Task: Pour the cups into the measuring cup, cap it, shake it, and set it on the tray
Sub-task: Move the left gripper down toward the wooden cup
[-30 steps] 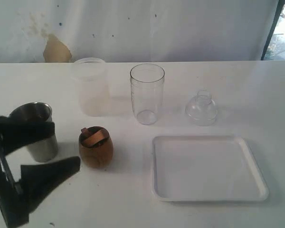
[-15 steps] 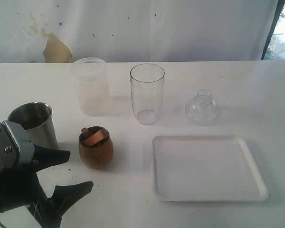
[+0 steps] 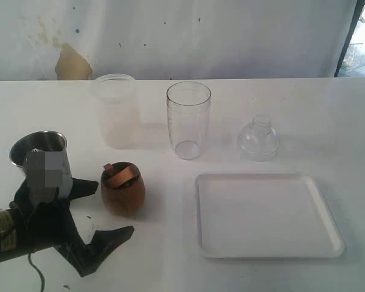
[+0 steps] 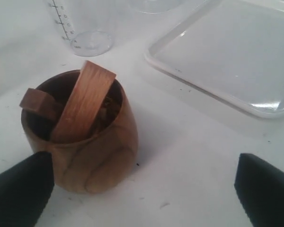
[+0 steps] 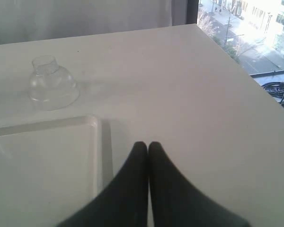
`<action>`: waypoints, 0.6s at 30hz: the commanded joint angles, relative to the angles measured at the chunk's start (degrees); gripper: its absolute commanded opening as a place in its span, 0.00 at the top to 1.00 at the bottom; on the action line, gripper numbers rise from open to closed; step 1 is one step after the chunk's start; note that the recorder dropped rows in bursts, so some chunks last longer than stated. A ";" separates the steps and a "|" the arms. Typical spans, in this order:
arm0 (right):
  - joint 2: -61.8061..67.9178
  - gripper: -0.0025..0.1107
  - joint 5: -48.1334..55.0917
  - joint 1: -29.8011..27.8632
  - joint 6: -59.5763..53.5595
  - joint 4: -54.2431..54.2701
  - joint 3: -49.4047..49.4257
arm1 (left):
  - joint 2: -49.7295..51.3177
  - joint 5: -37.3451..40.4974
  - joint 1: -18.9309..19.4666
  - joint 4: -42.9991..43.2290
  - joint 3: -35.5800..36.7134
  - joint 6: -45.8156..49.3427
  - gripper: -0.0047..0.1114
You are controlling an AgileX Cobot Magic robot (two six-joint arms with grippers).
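Beside wooden cup [image 3: 123,188] — tool [image 3: 112,208] wider now

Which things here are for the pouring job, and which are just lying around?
For the job: steel tumbler, wooden cup, frosted cup, measuring cup, dome lid, tray.
Just there: brown patch on the wall.
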 commanded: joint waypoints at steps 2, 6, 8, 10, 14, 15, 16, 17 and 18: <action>-0.27 0.98 -0.45 0.16 -0.40 -0.20 0.27 | 1.84 -2.67 -0.31 -0.13 -1.29 0.11 0.05; -0.27 0.98 -0.45 0.16 -1.02 -0.20 0.27 | 3.76 -4.81 -0.31 -1.46 -1.29 3.88 0.05; -0.27 0.98 -0.45 0.16 -0.85 -0.20 0.27 | 6.22 -8.49 -0.31 -2.84 -1.29 5.23 0.05; -0.27 0.98 -0.45 0.16 -0.85 -0.20 0.27 | 8.64 -12.51 -0.31 -3.75 -1.44 7.72 0.05; -0.27 0.98 -0.45 0.16 -0.85 -0.20 0.27 | 9.99 -13.11 -0.31 -4.01 -2.44 7.55 0.05; -0.27 0.98 -0.45 0.16 -0.85 -0.20 0.27 | 10.08 -12.78 -0.31 -4.01 -2.69 7.55 0.05; -0.27 0.98 -0.45 0.16 -0.85 -0.20 0.27 | 10.08 -12.78 -0.31 -4.43 -2.90 7.55 0.05; -0.27 0.98 -0.45 0.16 -0.85 -0.20 0.27 | 10.08 -12.67 -0.31 -4.80 -3.25 7.55 0.05; -0.27 0.98 -0.45 0.16 -0.85 -0.20 0.27 | 10.08 -12.83 -0.31 -5.59 -3.38 7.55 0.05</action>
